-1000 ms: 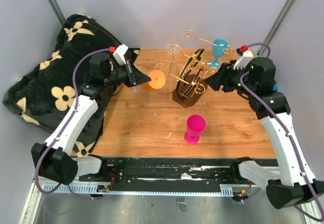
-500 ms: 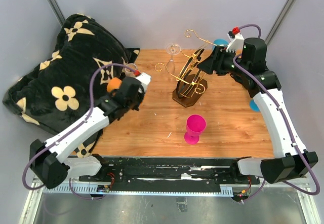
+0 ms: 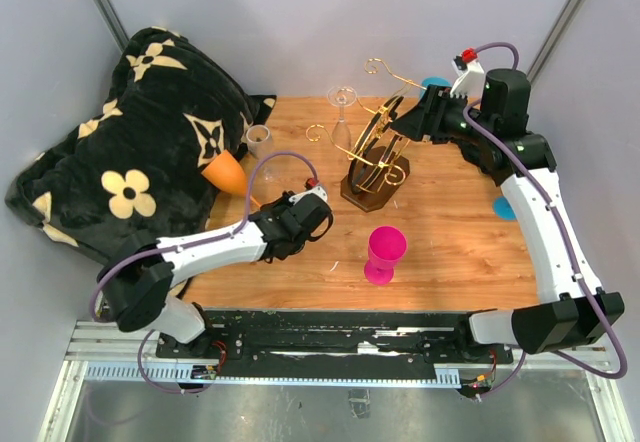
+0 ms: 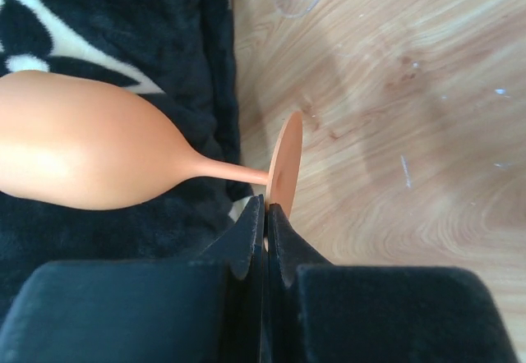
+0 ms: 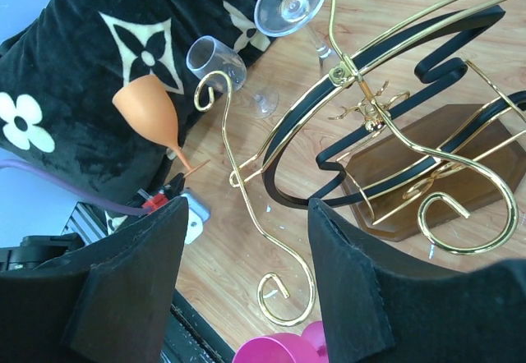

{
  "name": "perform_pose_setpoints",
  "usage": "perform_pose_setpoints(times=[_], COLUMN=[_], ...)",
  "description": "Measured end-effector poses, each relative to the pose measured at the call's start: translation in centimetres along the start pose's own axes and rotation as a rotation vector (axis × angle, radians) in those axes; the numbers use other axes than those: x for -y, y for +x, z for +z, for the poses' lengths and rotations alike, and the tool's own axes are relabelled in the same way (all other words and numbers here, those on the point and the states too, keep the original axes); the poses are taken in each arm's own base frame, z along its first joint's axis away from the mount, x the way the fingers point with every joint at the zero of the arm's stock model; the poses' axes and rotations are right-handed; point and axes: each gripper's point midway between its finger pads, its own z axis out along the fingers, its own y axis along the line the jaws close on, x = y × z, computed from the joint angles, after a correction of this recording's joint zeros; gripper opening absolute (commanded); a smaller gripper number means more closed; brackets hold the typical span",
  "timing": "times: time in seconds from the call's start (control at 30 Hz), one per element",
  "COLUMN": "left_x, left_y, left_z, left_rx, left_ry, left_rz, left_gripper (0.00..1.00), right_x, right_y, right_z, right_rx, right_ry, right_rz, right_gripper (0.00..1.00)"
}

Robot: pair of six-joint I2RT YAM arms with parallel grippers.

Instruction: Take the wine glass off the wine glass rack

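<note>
Where the scene begins, nearest my bases: a pink cup [image 3: 385, 254] stands alone on the tabletop [image 3: 460, 262], in front of the rack.
Left hand: my left hand [image 4: 265, 207] lies low over the left part of the tabletop, pointing toward the blanket. Its fingers are pressed together, and the rim of the orange glass's foot sits right at their tips, pinched there as far as the wrist view shows.
Teal disc: a teal disc [image 3: 503, 207] lies at the tabletop's right edge, beside my right forearm. I cannot tell what it belongs to.
Orange wine glass: the orange wine glass [image 3: 227, 173] is off the rack and on its side. Its bowl rests on the blanket, its stem runs back to my left hand, and its foot stands on edge over the wood.
Blanket: a black blanket [image 3: 130, 132] with cream flowers is bunched over the tabletop's left edge.
Wine glass rack: the wine glass rack [image 3: 372, 167] stands toward the back centre, with gold scroll-ended wires rising from a dark wooden base.
Clear glasses: an upright clear glass [image 3: 258, 138] stands at the blanket's edge, left of the rack. An upside-down clear glass [image 3: 342, 97] is just behind the rack's left side.
Right hand: my right hand [image 5: 249, 207] hangs beside the rack's upper right wires, aimed at them. Its fingers are spread apart with nothing gripped.
Teal glass: a teal glass [image 3: 435, 83] shows at the far edge, mostly hidden behind my right hand.
</note>
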Motion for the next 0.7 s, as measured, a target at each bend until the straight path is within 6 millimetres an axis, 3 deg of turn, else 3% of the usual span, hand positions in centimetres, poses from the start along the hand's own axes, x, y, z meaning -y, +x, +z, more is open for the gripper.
perform_pose_setpoints(times=[0.17, 0.4, 0.53, 0.7], left_x=[1.0, 4.9, 5.9, 6.6], left_y=[0.5, 1.5, 2.3, 1.5], left_z=[1.4, 2.8, 3.2, 3.9], left_rx=[-0.067, -0.143, -0.168, -0.17], left_ry=[-0.103, -0.171, -0.206, -0.275], left_rz=[0.073, 0.168, 0.142, 0.062], left_gripper=[0.0, 0.0, 0.01, 0.01], right_x=[0.3, 0.1, 0.5, 0.5], right_y=[-0.1, -0.4, -0.7, -0.7], right_z=[0.1, -0.1, -0.3, -0.3], right_rx=[-0.002, 0.004, 0.01, 0.01], right_ry=[-0.011, -0.036, -0.029, -0.03], right_rz=[0.008, 0.011, 0.018, 0.018], right_gripper=[0.61, 0.62, 0.62, 0.62])
